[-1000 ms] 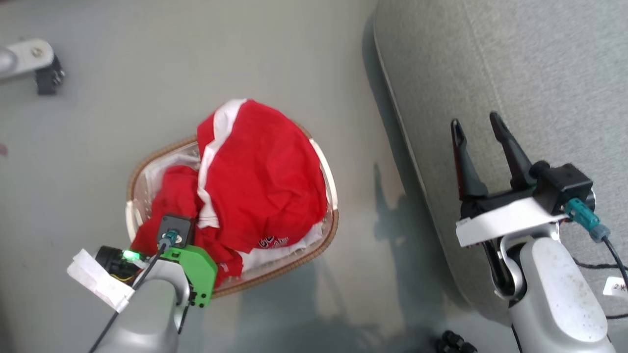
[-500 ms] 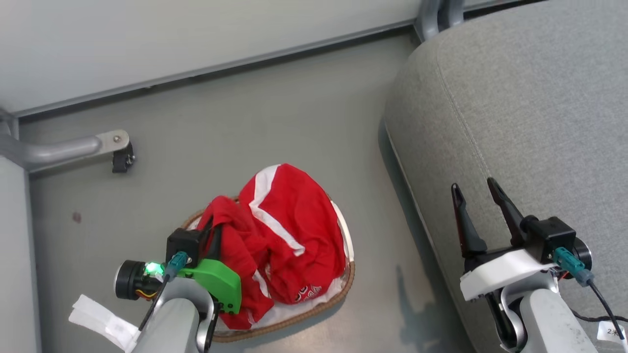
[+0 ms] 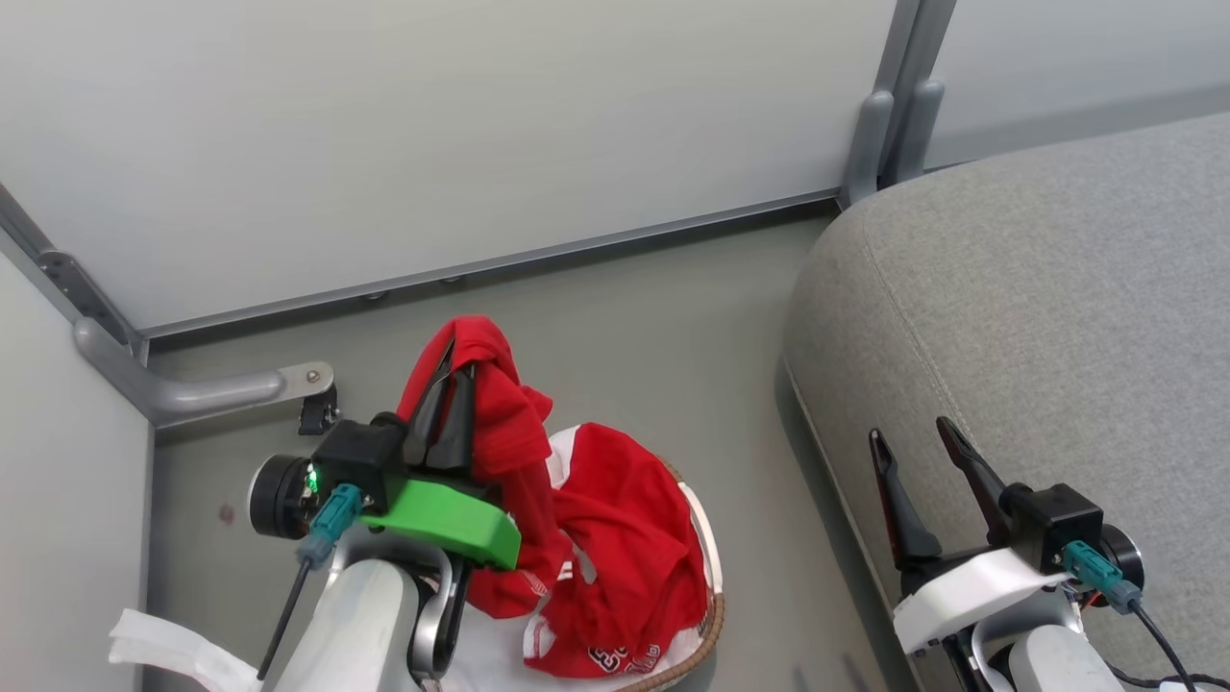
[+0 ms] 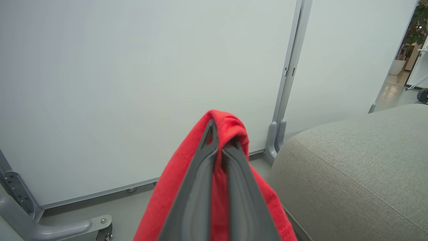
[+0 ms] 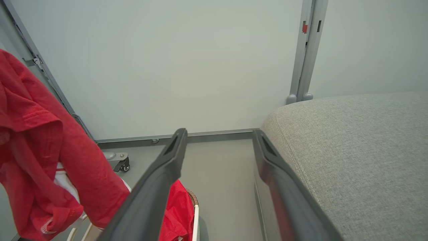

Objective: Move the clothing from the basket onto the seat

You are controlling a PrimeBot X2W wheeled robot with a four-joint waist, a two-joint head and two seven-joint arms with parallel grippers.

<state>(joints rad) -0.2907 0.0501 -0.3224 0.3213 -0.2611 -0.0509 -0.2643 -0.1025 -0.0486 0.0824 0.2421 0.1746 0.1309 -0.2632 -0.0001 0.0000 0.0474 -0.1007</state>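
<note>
My left gripper [image 3: 459, 358] [image 4: 220, 134] is shut on a red garment [image 3: 504, 423] [image 4: 230, 125], which hangs lifted above the basket [image 3: 706, 630]. The same raised garment [image 5: 40, 147] shows at the left of the right wrist view. A second red garment [image 3: 629, 557] with white stripes and lettering lies in the basket on its white liner. Over the left edge of the grey seat [image 3: 1038, 317] [image 4: 351, 174] [image 5: 351, 147] my right gripper [image 3: 911, 434] [image 5: 219, 134] is open and holds nothing.
A pale partition wall [image 3: 432, 125] with a grey post [image 3: 889, 125] stands behind the basket and seat. A grey metal foot with a caster [image 3: 307, 399] lies on the floor to the left. Bare floor [image 3: 653, 327] runs between basket and seat.
My left gripper has risen out of the basket with one red garment in it. The head camera has tilted up, so the wall has come into view. The right gripper has stayed open.
</note>
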